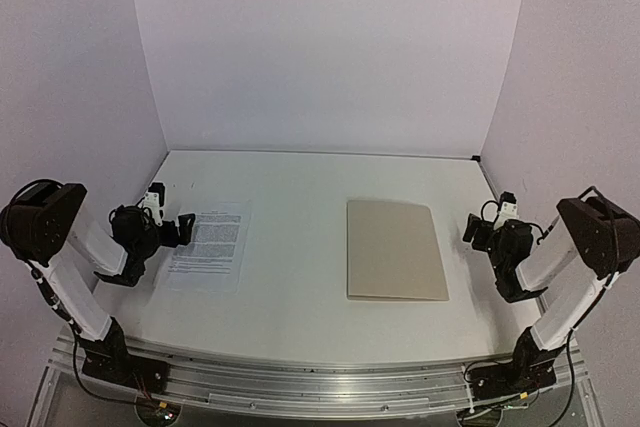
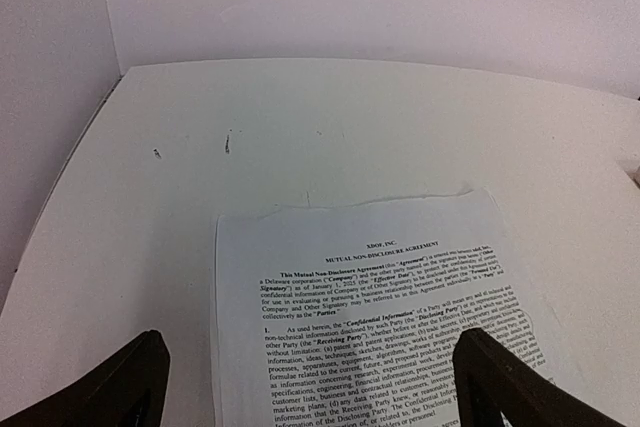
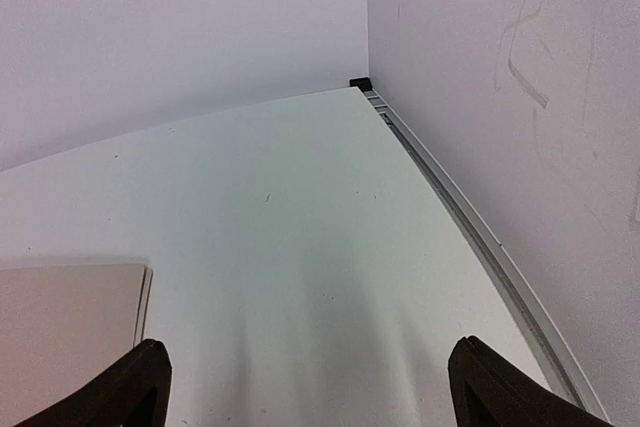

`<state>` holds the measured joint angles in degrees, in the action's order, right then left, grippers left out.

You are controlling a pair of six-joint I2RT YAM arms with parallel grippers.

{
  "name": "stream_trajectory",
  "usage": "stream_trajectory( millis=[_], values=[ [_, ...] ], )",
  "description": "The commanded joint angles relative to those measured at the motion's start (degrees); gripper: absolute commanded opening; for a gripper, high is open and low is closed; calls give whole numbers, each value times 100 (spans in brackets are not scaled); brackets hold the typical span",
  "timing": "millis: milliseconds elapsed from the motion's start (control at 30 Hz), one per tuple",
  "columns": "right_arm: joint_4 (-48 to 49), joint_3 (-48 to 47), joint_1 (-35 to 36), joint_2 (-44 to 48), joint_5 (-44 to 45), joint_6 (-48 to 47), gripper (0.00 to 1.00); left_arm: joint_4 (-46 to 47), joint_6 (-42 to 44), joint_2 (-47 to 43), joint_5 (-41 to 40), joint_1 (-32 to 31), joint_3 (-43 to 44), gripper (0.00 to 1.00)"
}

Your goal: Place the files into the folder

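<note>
The printed files lie flat near the left edge of the desk. The beige folder lies well apart, toward the right edge, and seems closed. The left tool stands wide open and empty just beside the sheets, probably to take them. The right tool, also open and empty, hovers beside the folder, likely to open it.

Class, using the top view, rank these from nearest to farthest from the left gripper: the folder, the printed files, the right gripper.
1. The files, just beside the left gripper, on the left side.
2. The folder, right of centre.
3. The right gripper, at the far right.
</note>
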<state>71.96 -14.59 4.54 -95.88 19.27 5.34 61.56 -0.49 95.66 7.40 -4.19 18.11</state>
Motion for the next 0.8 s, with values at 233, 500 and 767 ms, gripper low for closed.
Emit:
stream_trajectory(
  millis=[233,500,767],
  values=[
    [160,-107,-13,134,-19,-40,98,283,-21,-68,3,-7,60,100],
    [-595,-418,-13,508,-142,-98,98,-2798,1103,-565,1889,-228,1677,100],
    [-4824,-2225,-36,1919,-201,1075,98,-5024,2486,-587,1212,-2611,3337,89]
  ],
)
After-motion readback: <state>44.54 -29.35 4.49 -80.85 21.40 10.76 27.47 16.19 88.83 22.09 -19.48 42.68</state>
